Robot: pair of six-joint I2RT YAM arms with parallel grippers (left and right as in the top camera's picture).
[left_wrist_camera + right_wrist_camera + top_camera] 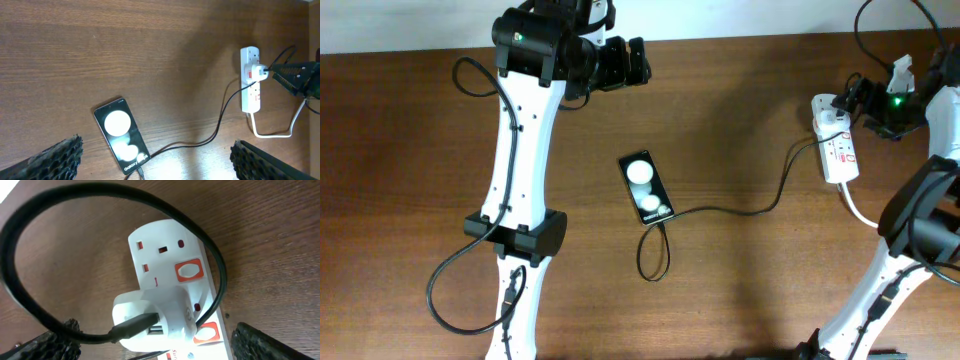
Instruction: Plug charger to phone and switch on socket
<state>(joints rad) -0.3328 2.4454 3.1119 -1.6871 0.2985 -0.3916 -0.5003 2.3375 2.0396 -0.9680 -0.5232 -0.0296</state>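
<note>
The phone (646, 188) (121, 135) lies face up near the middle of the desk (420, 120), with two white round spots on its black face. The charger (740, 211) (220, 122) meets the phone's near short edge and looks plugged in there, though the join is too small to be sure. Just nearer than the phone the cable makes a small loop. It then runs along the desk to the phone's right.

Beyond the phone and a little to its left, the left jaws hang above bare wood. They are spread wide with nothing in them, and one finger (55, 160) sits in each lower corner of the left wrist view.

Well to the phone's right lies the socket (835, 145) (250, 80) (165, 255). Its thick white cord (855, 210) (272, 132) curls off the near end. The white plug adapter (150, 315) is seated in the socket, and the charger's black plug end (132, 325) is pushed into it. Red rocker switches (187, 271) show on the strip, but I cannot tell which way they are set.

The right jaws hover over the socket, parted wide either side of the adapter and gripping nothing.
</note>
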